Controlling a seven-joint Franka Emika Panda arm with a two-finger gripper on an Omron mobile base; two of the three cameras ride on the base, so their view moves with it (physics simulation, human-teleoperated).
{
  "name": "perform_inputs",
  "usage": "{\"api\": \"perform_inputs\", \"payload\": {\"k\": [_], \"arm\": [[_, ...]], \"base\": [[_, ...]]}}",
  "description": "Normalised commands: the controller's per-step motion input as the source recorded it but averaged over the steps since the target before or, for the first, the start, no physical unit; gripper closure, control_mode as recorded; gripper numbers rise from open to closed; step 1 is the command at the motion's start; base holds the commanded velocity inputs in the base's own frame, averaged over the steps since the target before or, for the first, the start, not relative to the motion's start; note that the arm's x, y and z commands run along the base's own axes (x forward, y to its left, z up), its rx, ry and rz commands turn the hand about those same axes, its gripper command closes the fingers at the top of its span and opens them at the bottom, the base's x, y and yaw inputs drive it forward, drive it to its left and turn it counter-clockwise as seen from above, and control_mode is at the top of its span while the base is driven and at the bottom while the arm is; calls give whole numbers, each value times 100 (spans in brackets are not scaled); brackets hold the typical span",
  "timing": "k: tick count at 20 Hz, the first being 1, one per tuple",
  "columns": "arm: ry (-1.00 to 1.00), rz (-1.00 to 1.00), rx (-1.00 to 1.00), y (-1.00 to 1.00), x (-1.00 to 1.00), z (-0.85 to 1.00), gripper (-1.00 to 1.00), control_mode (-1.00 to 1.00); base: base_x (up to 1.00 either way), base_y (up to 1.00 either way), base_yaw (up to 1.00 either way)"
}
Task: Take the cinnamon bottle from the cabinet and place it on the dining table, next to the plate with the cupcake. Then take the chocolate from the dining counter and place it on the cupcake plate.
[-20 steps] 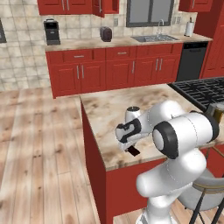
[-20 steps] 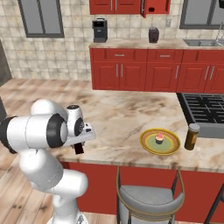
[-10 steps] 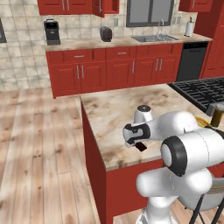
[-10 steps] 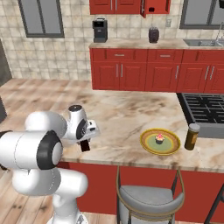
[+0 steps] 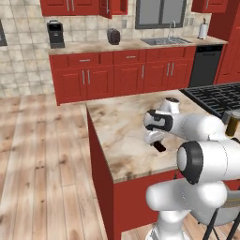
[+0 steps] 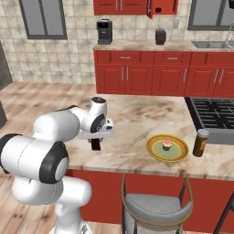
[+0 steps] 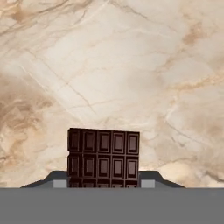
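My gripper is shut on the chocolate, a dark bar that hangs from the jaws just above the marble dining table. In the hand view the chocolate stands between the fingertips over bare marble. To the right lies the yellow-rimmed plate with the pink cupcake on it. The brown cinnamon bottle stands upright right of the plate. The left base view shows the gripper, the chocolate and the bottle. The red wall cabinet hangs open.
A black stove top adjoins the island on the right. A grey stool stands at the island's near edge. On the wall worktop sit a coffee machine, a toaster and a sink.
The arm has carried the chocolate to the right over the island, closer to the plate. The plate, cupcake and bottle have not moved.
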Motion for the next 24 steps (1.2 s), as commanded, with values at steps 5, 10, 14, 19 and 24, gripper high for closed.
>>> {"api": "perform_inputs", "payload": {"k": [5, 10, 14, 19, 24], "arm": [[25, -14, 12, -40, 15, 22, 100, -100], [16, -17, 1, -45, 15, 3, 100, -100], [3, -15, 0, -50, 2, 0, 100, -100], [0, -16, 0, -53, 0, 3, 100, -100], [0, -14, 0, -50, 0, 0, 100, -100]], "base": [[0, 0, 0], [0, 0, 0], [0, 0, 0], [0, 0, 0], [0, 0, 0]]}}
